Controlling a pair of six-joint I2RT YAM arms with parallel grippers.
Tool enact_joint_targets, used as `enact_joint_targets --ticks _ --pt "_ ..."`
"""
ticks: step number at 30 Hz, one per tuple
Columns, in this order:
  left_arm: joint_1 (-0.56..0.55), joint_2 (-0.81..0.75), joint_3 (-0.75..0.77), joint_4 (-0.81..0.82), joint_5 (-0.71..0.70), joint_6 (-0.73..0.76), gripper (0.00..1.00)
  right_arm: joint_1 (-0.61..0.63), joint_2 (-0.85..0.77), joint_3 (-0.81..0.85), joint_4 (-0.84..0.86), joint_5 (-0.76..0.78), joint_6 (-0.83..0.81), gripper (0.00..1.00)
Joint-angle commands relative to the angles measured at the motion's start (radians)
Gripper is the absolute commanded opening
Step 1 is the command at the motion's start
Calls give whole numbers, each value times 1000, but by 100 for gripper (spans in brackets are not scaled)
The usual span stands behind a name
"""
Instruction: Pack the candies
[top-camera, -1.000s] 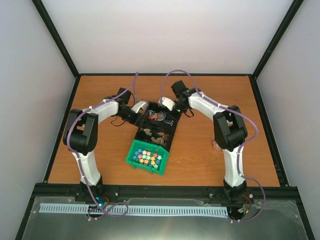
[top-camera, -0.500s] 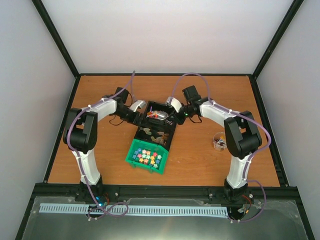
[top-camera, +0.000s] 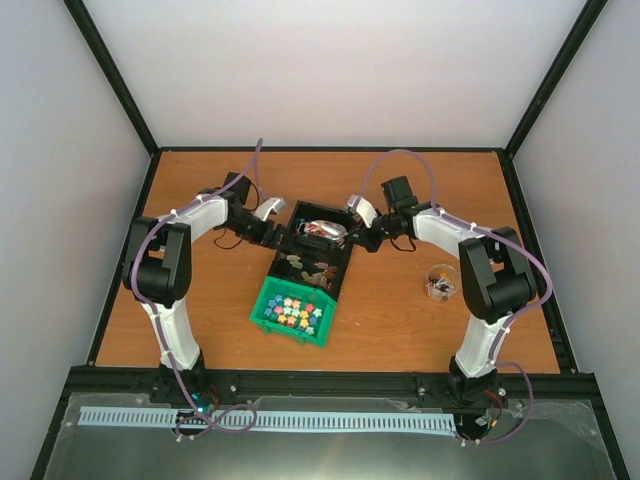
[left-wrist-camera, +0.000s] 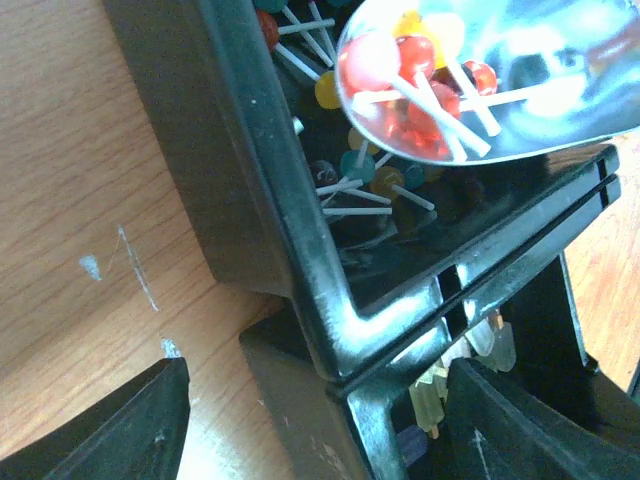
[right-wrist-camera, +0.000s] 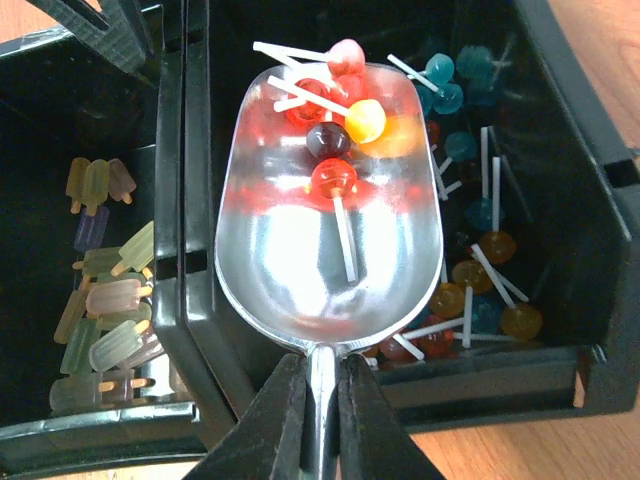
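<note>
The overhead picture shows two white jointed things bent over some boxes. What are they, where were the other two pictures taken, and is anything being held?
Those are two robot arms, the left arm and the right arm, bolted at the near edge of the table. The overhead picture comes from a fixed camera above and behind them. The other two come from a small camera on each wrist, looking past that arm's own fingers. On the table sit two black bins, a green bin of coloured sweets and a small clear cup. The right gripper is shut on the handle of a metal scoop, which carries several lollipops over one black bin. The left gripper is open, holding nothing, at the black bins' corners.
</note>
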Motion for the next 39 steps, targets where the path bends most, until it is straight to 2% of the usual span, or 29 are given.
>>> enact_joint_targets --ticks 1,8,19,22,27,31,39 --pt "16 -45 27 -19 30 7 74 -26 -61 -39 99 -72 -12 3" --pt "23 -71 20 -17 18 -9 99 -40 -84 -68 187 -156 23 3" --pt "45 -140 0 -10 9 -24 100 -69 -136 -131 296 -242 37 3" --pt "47 -153 -10 -24 8 -2 100 -75 -139 -68 158 -252 -1 3" --pt "46 -167 -19 -65 12 49 100 -125 -222 -9 -118 -262 -173 3" --pt "46 -189 -35 -58 17 69 100 -243 -272 11 -323 -280 -308 3" --pt "45 -211 -36 -65 22 83 100 -477 -364 20 -626 -327 -543 3"
